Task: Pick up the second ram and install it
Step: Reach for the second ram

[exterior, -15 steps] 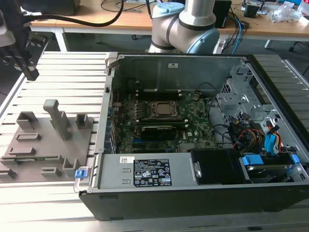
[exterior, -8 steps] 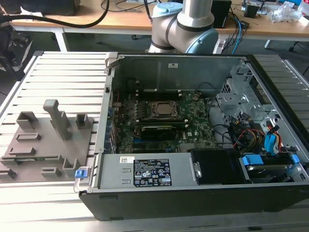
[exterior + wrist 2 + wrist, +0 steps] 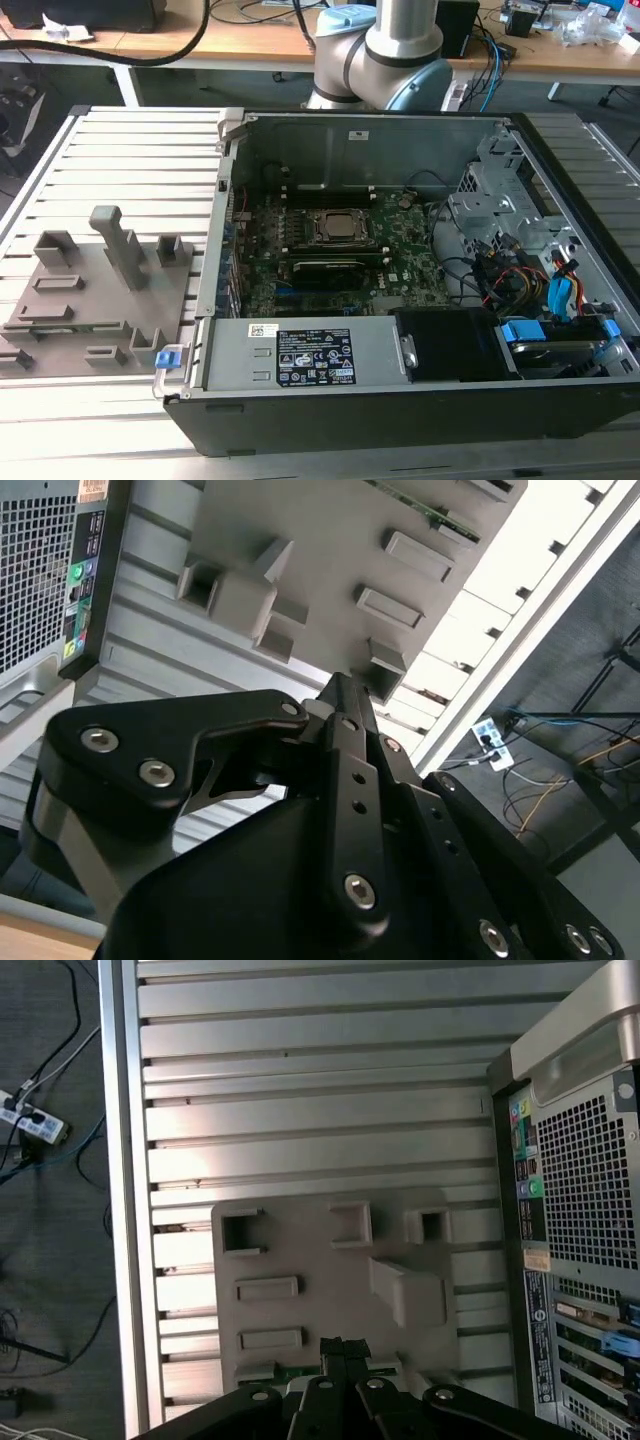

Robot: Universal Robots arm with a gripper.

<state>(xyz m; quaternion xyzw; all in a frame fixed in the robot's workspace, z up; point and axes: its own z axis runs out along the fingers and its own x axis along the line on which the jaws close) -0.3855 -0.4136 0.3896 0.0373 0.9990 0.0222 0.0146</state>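
An open black desktop computer case (image 3: pixel 330 150) lies on its side on the ribbed aluminium bench (image 3: pixel 130 160). Its green motherboard (image 3: pixel 400 260) faces up, and it fills the exterior view from about three o'clock round to six. At about eight o'clock in that view, just beside the case, sits a flat grey plastic holder plate (image 3: pixel 100 300) with raised blocks and pockets. One tall upright grey block (image 3: pixel 115 245) stands near its middle. The silver and pale blue robot arm (image 3: pixel 385 50) rises behind the case at twelve o'clock.

In the second wrist view the black metal hand (image 3: pixel 342 683) hangs above the holder plate (image 3: pixel 330 540), well apart from it. Its fingers are pressed together at the tips with nothing pinched between them, and the first wrist view shows the hand (image 3: pixel 343 1345) the same way.

The second ram, a thin green circuit-board stick (image 3: pixel 440 516), sits across the plate, with blocks on both sides of it. In the first wrist view a short stretch of the stick (image 3: pixel 290 1370) peeps out just beside the fingertips. The case's perforated rear panel (image 3: pixel 585 1210) stands alongside the plate (image 3: pixel 320 1260) there.

A white power strip (image 3: pixel 30 1120) lies on the dark floor beyond the bench's edge.
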